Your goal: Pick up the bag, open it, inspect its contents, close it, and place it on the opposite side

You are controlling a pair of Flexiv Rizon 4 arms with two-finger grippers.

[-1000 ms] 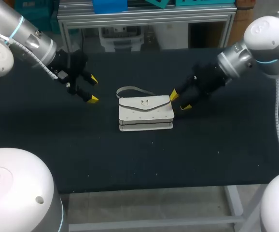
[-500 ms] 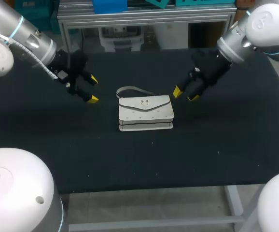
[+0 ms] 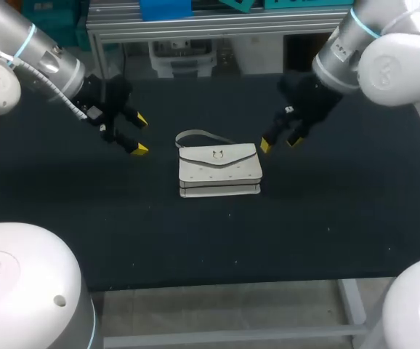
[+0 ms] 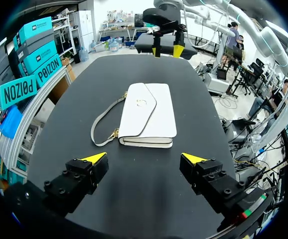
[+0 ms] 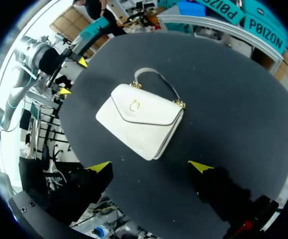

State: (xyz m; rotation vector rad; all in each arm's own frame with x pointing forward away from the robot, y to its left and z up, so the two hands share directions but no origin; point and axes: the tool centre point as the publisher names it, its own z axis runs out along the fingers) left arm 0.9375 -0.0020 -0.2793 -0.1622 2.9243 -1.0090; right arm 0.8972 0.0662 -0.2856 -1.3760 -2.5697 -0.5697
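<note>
A white leather flap handbag [image 3: 219, 169] lay closed, flat on the black bench [image 3: 326, 218]. My left claw [image 3: 142, 134] hung left of it, my right claw [image 3: 280, 142] near its right end, both spread apart, empty, seemingly poised for pickup.

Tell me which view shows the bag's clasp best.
The right wrist view: the clasp appears largest and unobstructed on the bag. The left wrist view shows it smaller, farther ahead of the gripper. The head view shows only a tiny mark.
</note>
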